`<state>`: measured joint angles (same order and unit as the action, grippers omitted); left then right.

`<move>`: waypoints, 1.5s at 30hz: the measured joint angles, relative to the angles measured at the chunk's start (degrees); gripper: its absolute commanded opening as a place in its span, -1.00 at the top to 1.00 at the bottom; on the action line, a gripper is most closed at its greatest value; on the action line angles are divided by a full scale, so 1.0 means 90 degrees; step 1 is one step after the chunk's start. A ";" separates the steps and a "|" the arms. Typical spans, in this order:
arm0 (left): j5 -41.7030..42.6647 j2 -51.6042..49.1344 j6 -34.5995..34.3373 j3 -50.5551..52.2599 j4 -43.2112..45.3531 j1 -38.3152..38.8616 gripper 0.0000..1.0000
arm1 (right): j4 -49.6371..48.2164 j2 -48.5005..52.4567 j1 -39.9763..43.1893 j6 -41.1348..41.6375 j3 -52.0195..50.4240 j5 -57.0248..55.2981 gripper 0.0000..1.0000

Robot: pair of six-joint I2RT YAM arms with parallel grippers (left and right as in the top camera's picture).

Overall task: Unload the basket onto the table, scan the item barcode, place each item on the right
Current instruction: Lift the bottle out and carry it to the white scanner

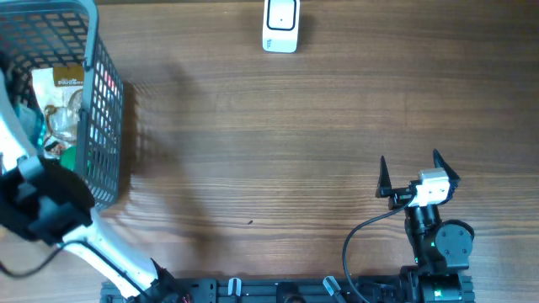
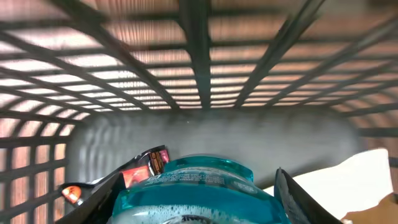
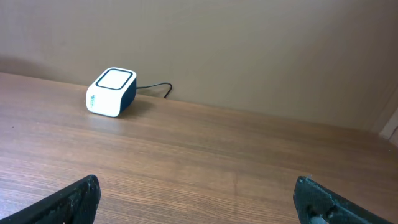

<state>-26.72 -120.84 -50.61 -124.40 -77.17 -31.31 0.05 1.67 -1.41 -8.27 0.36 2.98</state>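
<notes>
- The left fingers (image 2: 296, 200) were clenched on a teal translucent plastic bottle (image 2: 193, 186), one dark finger against each of its sides in the left wrist view.
- The bottle was held up off the floor of a dark grey plastic mesh basket (image 1: 106, 126), whose bars filled the view above and ahead of it.
- Just beside the bottle, on its left, sat a red-and-black labelled packet (image 2: 147, 167); a pale flat sheet (image 2: 348, 180) showed at its right.
- From overhead, the left arm reached into the basket at the left edge of the brown wooden bench (image 1: 253, 151), and a packet with a tan label (image 1: 67, 77) lay further back in the basket.
- The right fingers (image 1: 383, 178) were released and spread wide, grasping nothing, above bare wood near the right front of the bench.
- Well apart from both arms, a white and dark-blue box-shaped barcode scanner (image 1: 280, 25) stood at the far edge of the bench, window up, with a black cable (image 3: 157, 87) running from its back.
</notes>
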 measured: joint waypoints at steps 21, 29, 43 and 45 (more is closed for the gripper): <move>0.0901 0.2854 0.0355 0.0002 -0.0209 0.0000 0.06 | 0.0000 0.0000 0.0000 -0.0002 0.0000 0.0000 -1.00; 0.2251 0.3266 0.0376 0.0002 0.0083 0.0182 0.02 | 0.0000 0.0000 0.0000 -0.0002 0.0000 0.0000 -1.00; 0.2608 0.3264 0.0376 0.0007 0.0899 0.3497 0.04 | 0.0000 0.0000 0.0000 -0.0002 0.0000 0.0000 -1.00; 0.2324 0.3230 0.0379 0.0007 0.0867 0.3971 0.04 | 0.0000 0.0000 0.0000 -0.0002 0.0000 0.0000 -1.00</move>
<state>-5.80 -91.77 -47.20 -124.33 -69.36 4.43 0.05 1.67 -1.41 -8.29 0.36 2.98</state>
